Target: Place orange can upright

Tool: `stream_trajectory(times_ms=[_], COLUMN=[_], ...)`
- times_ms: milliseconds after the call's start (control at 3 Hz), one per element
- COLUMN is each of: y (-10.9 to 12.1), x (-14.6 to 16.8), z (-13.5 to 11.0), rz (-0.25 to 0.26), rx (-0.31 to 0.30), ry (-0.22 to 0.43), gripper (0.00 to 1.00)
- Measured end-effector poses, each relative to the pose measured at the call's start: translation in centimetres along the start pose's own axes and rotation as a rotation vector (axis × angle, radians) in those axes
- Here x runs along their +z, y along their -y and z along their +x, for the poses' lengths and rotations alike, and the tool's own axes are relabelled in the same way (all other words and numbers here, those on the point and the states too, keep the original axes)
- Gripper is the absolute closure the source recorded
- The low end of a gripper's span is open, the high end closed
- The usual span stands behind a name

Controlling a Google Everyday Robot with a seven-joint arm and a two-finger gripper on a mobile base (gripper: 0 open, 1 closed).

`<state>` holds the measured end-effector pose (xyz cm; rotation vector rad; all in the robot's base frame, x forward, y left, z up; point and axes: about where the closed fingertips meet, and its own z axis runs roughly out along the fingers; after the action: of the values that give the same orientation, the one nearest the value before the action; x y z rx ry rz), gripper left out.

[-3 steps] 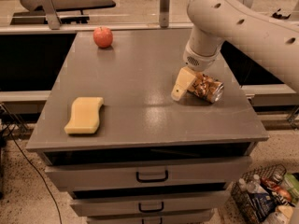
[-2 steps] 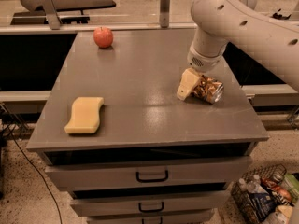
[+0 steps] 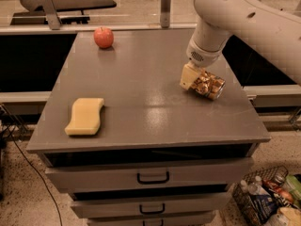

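Evidently mid-grasp: in the camera view, the gripper [image 3: 196, 80] sat right of the frame's centre, its jaws pinching the orange can [image 3: 211, 86], which was tilted on its side, low over the bench [image 3: 141, 121]. Next, I judged, the arm needed to lift the can off the bench.

Your gripper [image 3: 197, 80] clasping the orange patterned metal can [image 3: 210, 85] at the grey bench's [image 3: 155, 121] right, middle open, round red apple [image 3: 104, 36], yellow wavy sponge [image 3: 85, 116] well apart.
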<state>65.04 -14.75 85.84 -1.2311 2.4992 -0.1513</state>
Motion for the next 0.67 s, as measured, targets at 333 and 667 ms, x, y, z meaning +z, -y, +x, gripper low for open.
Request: stream_trajectory(times_ms=[333,667], y=[-0.8,-1.6], x=[-2.6,-5.4], z=[-2.8,-6.2], rz=[-0.031,-0.095], rx=[-0.043,-0.096], ry=[0.124,0.330], gripper=[0.86,1.00])
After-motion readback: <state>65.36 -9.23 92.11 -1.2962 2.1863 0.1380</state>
